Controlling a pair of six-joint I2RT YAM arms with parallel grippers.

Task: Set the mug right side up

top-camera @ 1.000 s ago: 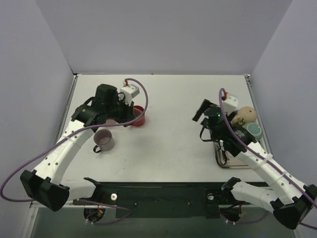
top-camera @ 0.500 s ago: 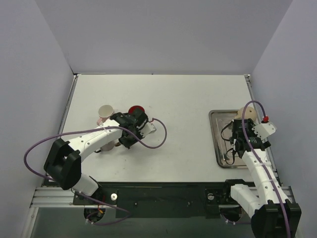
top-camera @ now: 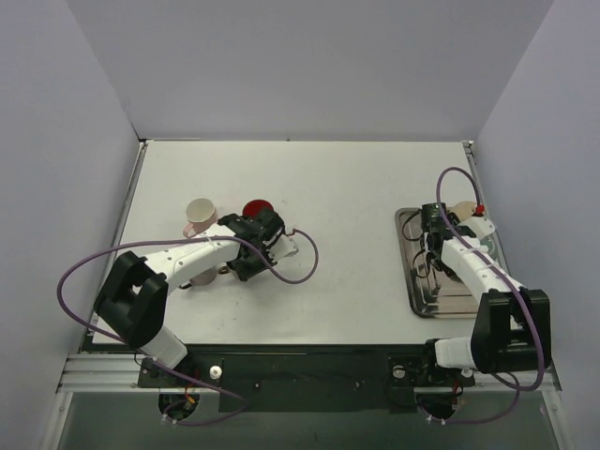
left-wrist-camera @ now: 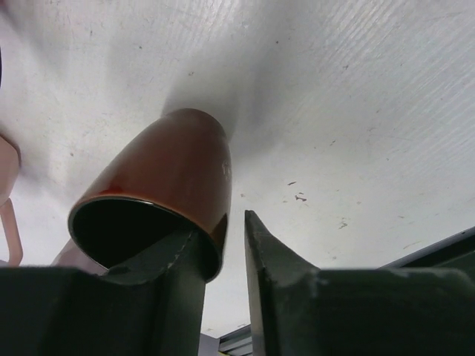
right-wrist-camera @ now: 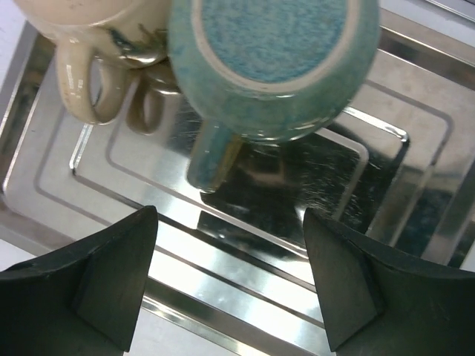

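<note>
Both wrist views together show us the left pincer (left-wrist-camera: 223, 227) clamping the rim of the brown mug (left-wrist-camera: 171, 167), mug tipped on the worktop (left-wrist-camera: 356, 96), side print unreadable, right pincer (right-wrist-camera: 230, 215) spread above an upside-down teal mug (right-wrist-camera: 274, 59).

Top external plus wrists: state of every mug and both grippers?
red mug, tilted, mouth toward the gripper
left gripper, fingers straddle its rim; clamp unclear
teal mug, upside down on tray
cream mug, beside teal, orientation cut off
pink mug, mouth visible from above
right gripper, open above tray
</note>
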